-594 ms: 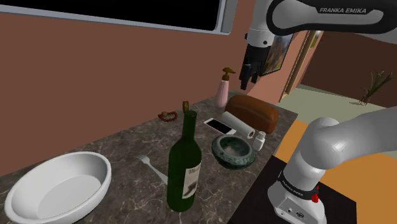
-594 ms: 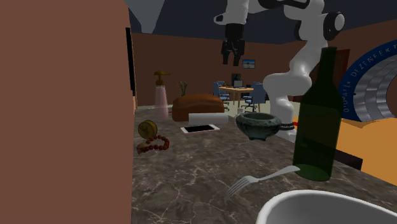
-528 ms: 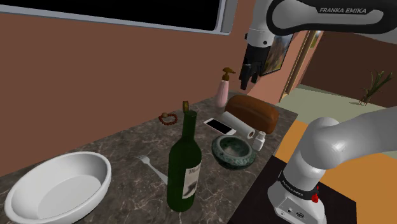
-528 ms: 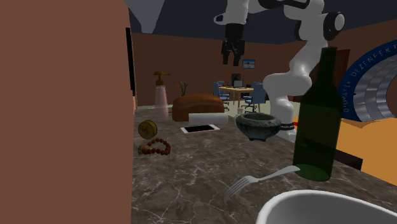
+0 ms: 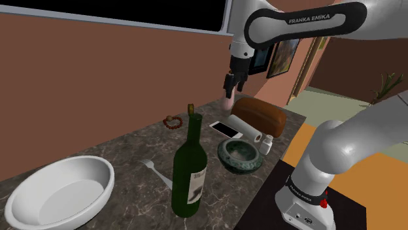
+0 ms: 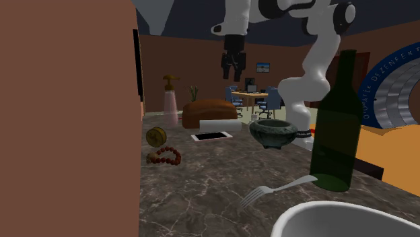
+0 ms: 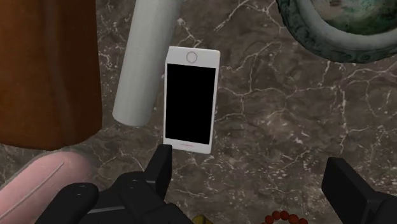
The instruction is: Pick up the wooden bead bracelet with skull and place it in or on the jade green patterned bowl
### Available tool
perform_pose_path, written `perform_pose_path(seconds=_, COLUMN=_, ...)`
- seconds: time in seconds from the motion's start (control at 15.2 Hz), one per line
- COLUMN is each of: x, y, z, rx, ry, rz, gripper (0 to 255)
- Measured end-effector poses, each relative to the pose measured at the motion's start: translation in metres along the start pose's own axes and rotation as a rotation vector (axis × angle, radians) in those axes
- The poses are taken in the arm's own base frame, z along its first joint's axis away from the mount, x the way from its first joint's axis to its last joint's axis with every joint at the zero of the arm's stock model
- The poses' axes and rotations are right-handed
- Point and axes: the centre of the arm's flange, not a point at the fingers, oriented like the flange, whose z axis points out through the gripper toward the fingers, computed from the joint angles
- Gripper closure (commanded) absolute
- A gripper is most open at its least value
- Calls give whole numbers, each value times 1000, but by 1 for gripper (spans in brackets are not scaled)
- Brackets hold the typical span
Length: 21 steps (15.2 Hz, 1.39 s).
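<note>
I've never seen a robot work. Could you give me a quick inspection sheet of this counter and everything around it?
Surface: dark marbled counter.
Job's things: bead bracelet lies by the wall, untouched; green patterned bowl stands empty near the stand.
Clutter: green wine bottle, large white bowl, fork, phone, white cylinder, brown loaf, pink dispenser, small white bottle.
Gripper: gripper open, holding nothing, hovering above the phone.
Cables: nothing seen.
Surroundings: brown wall, framed picture, desk with chairs beyond.
</note>
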Motion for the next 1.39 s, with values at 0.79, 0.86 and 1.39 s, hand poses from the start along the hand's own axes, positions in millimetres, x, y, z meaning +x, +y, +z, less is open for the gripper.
perform_pose_path(seconds=0.79, x=125, y=-56, z=75, rx=44, ry=2, rz=-56, gripper=0)
perform_pose_path(seconds=0.86, x=135, y=-61, z=79, rx=48, ry=2, rz=-60, gripper=0)
perform_pose_path(seconds=1.39, x=215, y=-105, z=132, rx=77, ry=3, rz=-97, gripper=0)
